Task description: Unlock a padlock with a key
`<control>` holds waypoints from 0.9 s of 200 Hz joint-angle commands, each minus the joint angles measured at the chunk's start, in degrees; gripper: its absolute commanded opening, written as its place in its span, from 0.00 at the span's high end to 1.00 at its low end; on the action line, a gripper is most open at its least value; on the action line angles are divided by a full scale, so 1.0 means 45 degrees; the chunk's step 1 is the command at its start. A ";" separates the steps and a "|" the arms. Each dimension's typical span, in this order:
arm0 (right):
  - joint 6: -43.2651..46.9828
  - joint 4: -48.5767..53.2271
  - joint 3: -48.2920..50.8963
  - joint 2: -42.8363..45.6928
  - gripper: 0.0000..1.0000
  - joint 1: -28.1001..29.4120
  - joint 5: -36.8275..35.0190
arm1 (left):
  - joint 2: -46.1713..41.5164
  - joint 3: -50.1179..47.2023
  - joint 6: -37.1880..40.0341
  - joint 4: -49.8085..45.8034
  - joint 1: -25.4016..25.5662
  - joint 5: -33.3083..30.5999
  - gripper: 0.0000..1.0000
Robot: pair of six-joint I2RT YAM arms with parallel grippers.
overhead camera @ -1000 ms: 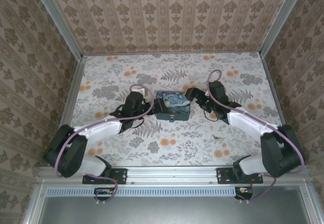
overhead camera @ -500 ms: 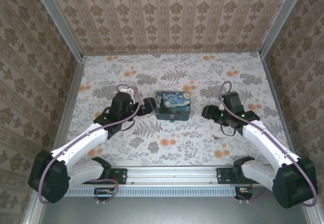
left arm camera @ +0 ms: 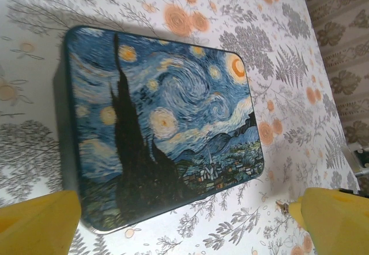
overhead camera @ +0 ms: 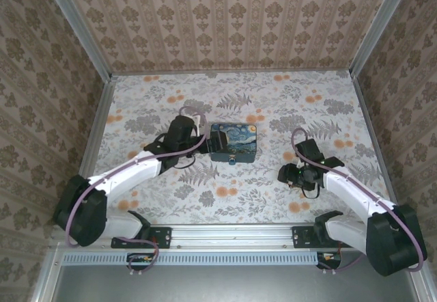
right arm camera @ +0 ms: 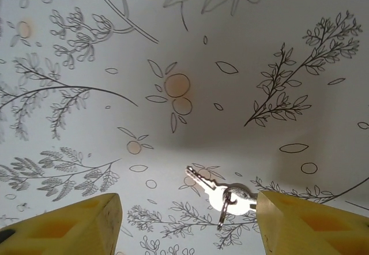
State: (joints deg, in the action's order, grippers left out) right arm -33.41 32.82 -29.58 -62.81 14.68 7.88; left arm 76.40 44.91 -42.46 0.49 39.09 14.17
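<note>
So the key (right arm camera: 222, 194) lay flat on the surface (overhead camera: 259, 90) well right of the box (overhead camera: 233, 143), between the right arm's jaws, wide and empty, its length slanting across their gap, while the left arm's jaws, wider still, straddled the box, padlock (overhead camera: 233, 158) on its near side.

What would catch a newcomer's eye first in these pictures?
The painted night-sky box stands out in the middle of the flowery table, with the left gripper open close to its left side. Next comes the small key on a ring, lying on the table between the open fingers of the right gripper.
</note>
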 commanded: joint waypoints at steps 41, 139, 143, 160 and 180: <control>-0.0518 -0.1206 0.0146 -0.0863 0.36 0.0054 -0.0247 | 0.0872 0.0735 -0.0152 0.0680 0.0890 0.0196 0.00; -0.1980 0.0108 0.1215 0.0877 0.38 0.0594 0.0486 | 0.0813 0.0448 -0.0496 0.1455 0.1001 0.0073 0.00; -0.2044 0.0041 0.1267 0.0887 0.39 0.0610 0.0556 | 0.0832 0.0420 -0.0488 0.1472 0.1001 0.0090 0.00; -0.2399 -0.0359 0.1416 0.0787 0.40 0.0842 0.0690 | 0.0926 0.0423 -0.0480 0.1570 0.0997 0.0148 0.00; -0.2997 -0.1039 0.1438 0.0460 0.42 0.1446 0.0681 | 0.0971 0.0397 -0.0431 0.1593 0.0979 0.0209 0.00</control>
State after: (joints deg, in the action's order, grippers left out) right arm -42.30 30.09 -24.47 -59.59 18.46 9.21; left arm 80.20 46.35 -43.88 6.15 43.16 14.79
